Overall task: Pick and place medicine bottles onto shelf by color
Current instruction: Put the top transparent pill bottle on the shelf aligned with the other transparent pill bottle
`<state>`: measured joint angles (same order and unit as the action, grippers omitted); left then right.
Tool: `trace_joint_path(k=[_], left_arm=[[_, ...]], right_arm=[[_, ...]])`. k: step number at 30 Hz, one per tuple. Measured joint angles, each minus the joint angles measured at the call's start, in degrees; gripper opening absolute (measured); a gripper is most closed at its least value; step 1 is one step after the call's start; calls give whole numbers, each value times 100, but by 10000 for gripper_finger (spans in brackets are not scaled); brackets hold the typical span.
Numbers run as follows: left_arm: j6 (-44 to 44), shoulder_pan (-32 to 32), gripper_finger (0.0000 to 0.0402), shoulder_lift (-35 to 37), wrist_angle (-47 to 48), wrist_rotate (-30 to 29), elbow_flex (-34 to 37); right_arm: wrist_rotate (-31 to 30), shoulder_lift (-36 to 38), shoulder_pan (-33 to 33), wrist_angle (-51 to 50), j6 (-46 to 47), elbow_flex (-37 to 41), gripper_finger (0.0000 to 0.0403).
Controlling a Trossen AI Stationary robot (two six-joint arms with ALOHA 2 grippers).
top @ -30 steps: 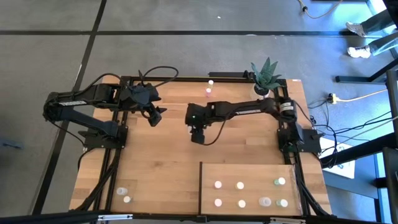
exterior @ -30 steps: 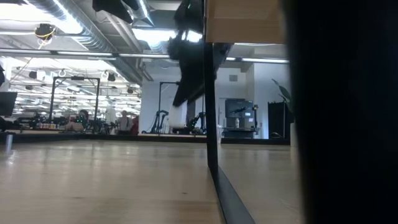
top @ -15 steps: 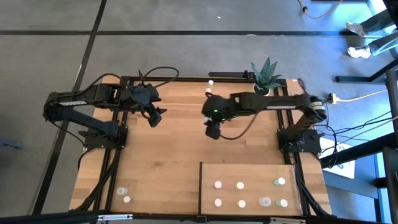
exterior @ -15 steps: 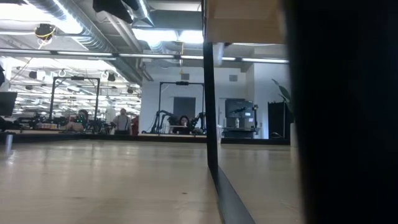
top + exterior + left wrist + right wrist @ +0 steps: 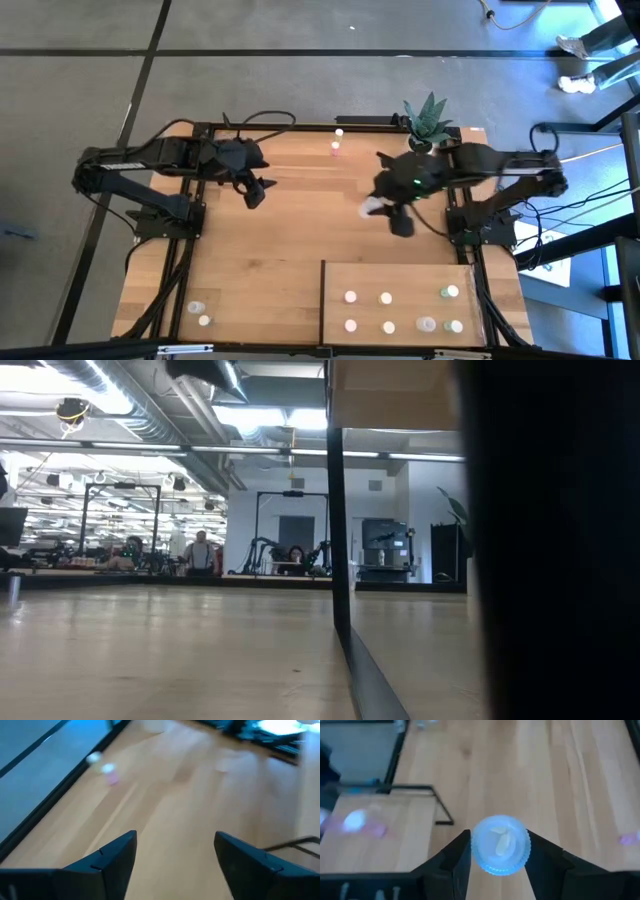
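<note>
Gripper on my right arm [image 5: 496,857] is pinching a medicine bottle [image 5: 500,844] by its ribbed white cap, so the bottle is hanging clear of the table [image 5: 270,250] for carrying, I judge toward the shelf [image 5: 400,270] at the near right. From above, that gripper [image 5: 385,213] is hovering just beyond the shelf's far edge, with seven bottles already standing on the panel, two pale ones [image 5: 200,312] waiting at the near left corner and two [image 5: 337,141] by the far edge. My left gripper [image 5: 175,855] is idling with fingers spread over bare wood. Only the right wrist view is showing the grasp itself; the overhead view is giving the layout, and the low view is showing just the tip of my left gripper.
</note>
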<state>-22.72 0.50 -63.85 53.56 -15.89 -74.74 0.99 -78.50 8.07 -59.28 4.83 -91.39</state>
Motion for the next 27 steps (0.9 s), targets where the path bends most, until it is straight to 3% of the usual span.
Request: trace_joint_path(k=[7, 14, 27], left_arm=[[533, -338, 259, -108, -879, 357, 0], [542, -723, 259, -232, -1401, 358, -1], [531, -1288, 259, -526, -1797, 337, 0]], right_arm=[[139, 382, 596, -569, -665, -2, 158], [839, 446, 945, -1154, -666, -3, 158], [793, 435, 2027, -1364, -176, 0, 158]])
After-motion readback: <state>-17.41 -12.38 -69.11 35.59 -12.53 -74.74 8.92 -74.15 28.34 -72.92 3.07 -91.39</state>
